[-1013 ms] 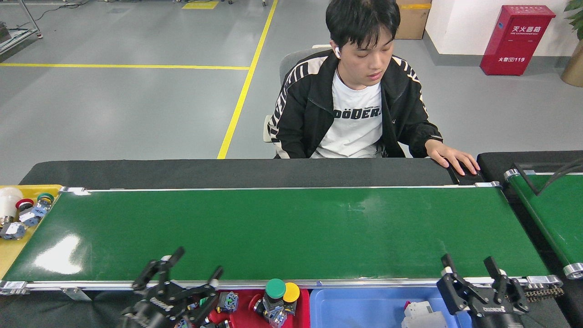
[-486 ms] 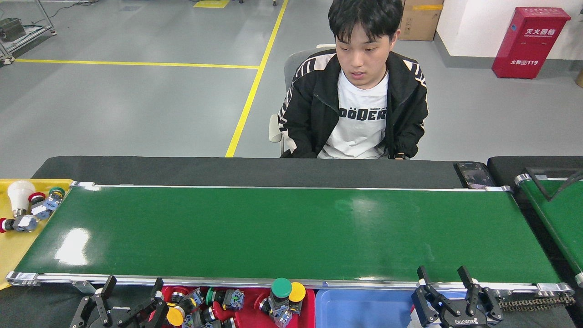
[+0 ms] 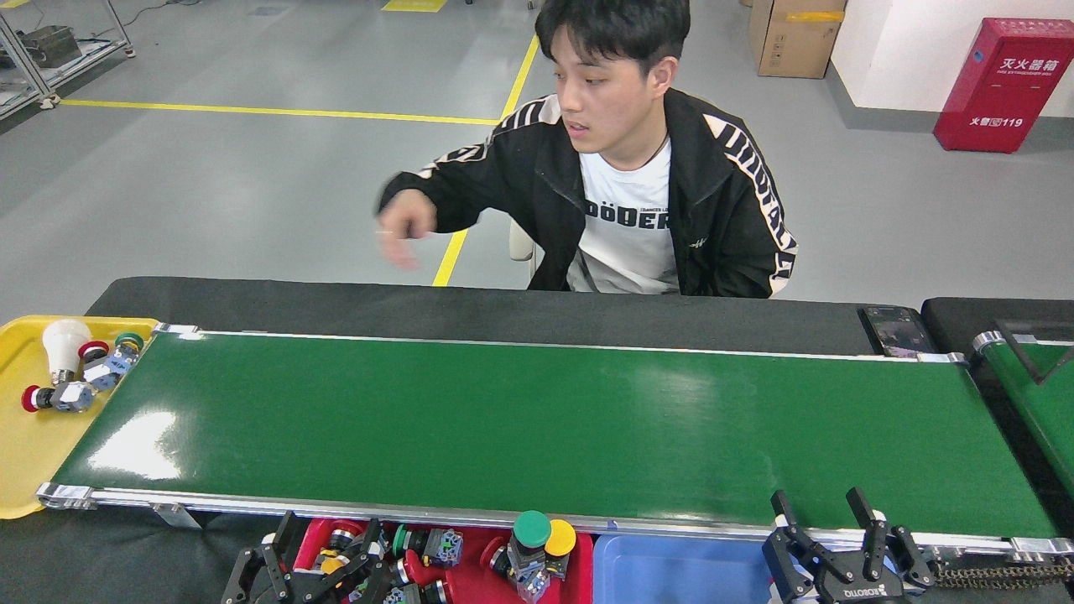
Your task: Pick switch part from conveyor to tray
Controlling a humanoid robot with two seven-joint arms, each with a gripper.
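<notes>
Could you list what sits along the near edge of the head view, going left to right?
Left hand → shallow bright-red plastic tray holding switch parts → blue plastic bin → right hand.

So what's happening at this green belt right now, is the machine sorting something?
Nothing is being handled at this moment. The conveyor is bare, with no switch part on it. The left pincer hangs open over the red tray, which already holds several switch parts. The right pincer waits open at the belt's near edge, beside a blue bin. A person sits across the belt with one hand raised. More parts and a bulb lie in a yellow tray at the left end.
</notes>
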